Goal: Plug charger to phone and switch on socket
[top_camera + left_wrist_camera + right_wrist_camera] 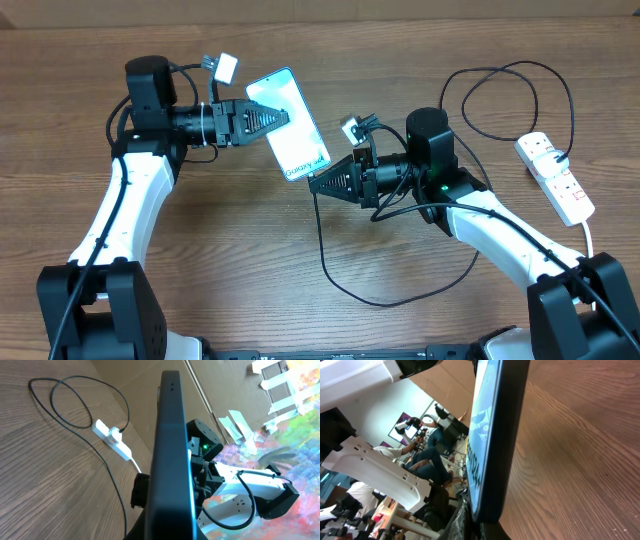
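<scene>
My count over the wooden table [250, 260]: one slim black-edged smartphone [288, 125] with a blue-teal screen, at 11 o'clock. One elongated white plastic power strip [555, 177] at 3 o'clock, with one thick white cord [589, 238]. One long thin black cable [321, 235]. Two white-and-black arms: left arm [130, 200], right arm [500, 230]. Two black two-finger grippers: left gripper [283, 118], right gripper [318, 183].

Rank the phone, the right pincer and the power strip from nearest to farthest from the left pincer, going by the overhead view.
Measured from the left pincer:
1. The phone: in that pincer's grip, at center-left.
2. The right pincer: at the phone's lower end, holding the charger.
3. The power strip: far right of the table.
</scene>
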`<state>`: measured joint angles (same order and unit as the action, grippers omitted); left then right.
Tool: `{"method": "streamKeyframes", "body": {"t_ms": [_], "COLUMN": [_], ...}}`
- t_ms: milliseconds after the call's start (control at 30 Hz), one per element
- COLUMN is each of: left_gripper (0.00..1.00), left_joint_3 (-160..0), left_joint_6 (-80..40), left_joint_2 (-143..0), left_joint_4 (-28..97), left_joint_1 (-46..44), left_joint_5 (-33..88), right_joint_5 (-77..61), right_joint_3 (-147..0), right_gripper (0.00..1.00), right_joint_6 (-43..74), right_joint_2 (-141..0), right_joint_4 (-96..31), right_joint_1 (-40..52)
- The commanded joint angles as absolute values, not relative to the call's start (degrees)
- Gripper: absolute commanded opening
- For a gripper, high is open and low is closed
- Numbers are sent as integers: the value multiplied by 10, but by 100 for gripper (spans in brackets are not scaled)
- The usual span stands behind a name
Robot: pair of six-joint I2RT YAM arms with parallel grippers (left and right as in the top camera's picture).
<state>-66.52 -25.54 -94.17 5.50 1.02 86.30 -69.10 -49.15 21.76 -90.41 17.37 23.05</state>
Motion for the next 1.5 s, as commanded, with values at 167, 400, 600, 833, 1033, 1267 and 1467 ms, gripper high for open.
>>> {"method": "streamKeyframes", "body": {"t_ms": [167,400,600,833,1033,1267,1467], "left_gripper": [4,4,4,4,4,4,4], "left_joint_3": [-663,-655,-628,-609,-609,-609,-609], "left_joint_6": [-224,-218,-207,-194,-185,-180,-201], "left_joint_2": [-937,-937,-937,-937,-937,-941,-944], "left_joint_4": [62,62,62,60,48,50,138], "left_joint_1": [-22,-23,-28,-29,-29,-16,-15], "left_joint_5": [907,907,907,907,907,860,708], "right_joint_5": [-679,-706,-701,-680,-683,-687,-677], "right_joint_3": [-507,-507,-507,-507,-507,-507,-507], "right_gripper": [4,7,7,15,29,60,99], "right_joint_6": [212,212,209,173,178,180,179], "right_joint_2": [-901,-901,-901,-901,-900,-900,-900], "right_joint_4": [195,187,148,63,53,20,0], "right_joint_1": [224,224,224,224,224,224,224]}}
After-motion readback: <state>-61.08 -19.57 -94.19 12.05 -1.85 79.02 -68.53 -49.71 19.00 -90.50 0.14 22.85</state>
